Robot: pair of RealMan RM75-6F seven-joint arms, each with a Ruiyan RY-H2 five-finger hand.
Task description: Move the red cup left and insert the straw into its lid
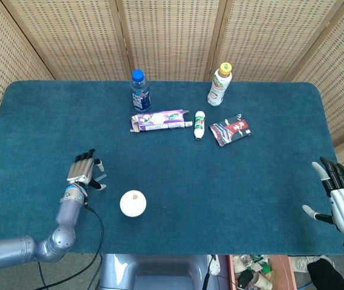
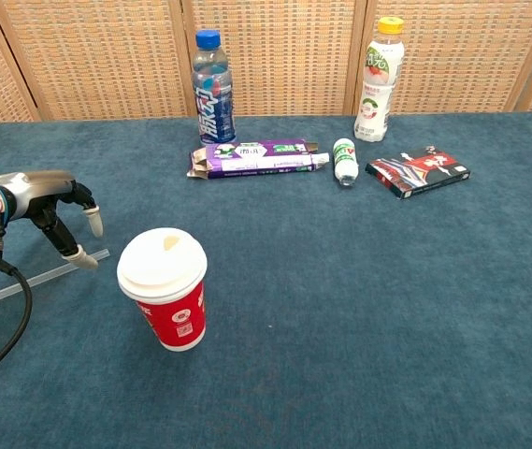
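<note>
The red cup [image 2: 174, 313] with a white lid [image 1: 133, 203] stands upright near the front left of the blue table. To its left a clear straw [image 2: 36, 279] lies flat on the cloth, its right end a short way from the cup. My left hand [image 2: 52, 204] hovers just over that end of the straw with its fingers [image 2: 82, 260] pointing down and spread; nothing is between them. In the head view the left hand [image 1: 84, 171] sits up and left of the lid. My right hand [image 1: 340, 196] stays open at the table's front right edge, far from both.
At the back stand a blue-capped bottle [image 2: 211, 88] and a yellow-capped bottle [image 2: 378, 80]. In front of them lie a purple box [image 2: 254, 157], a small white bottle [image 2: 344, 161] and a dark packet [image 2: 418, 171]. A black cable [image 2: 4, 313] trails from my left wrist.
</note>
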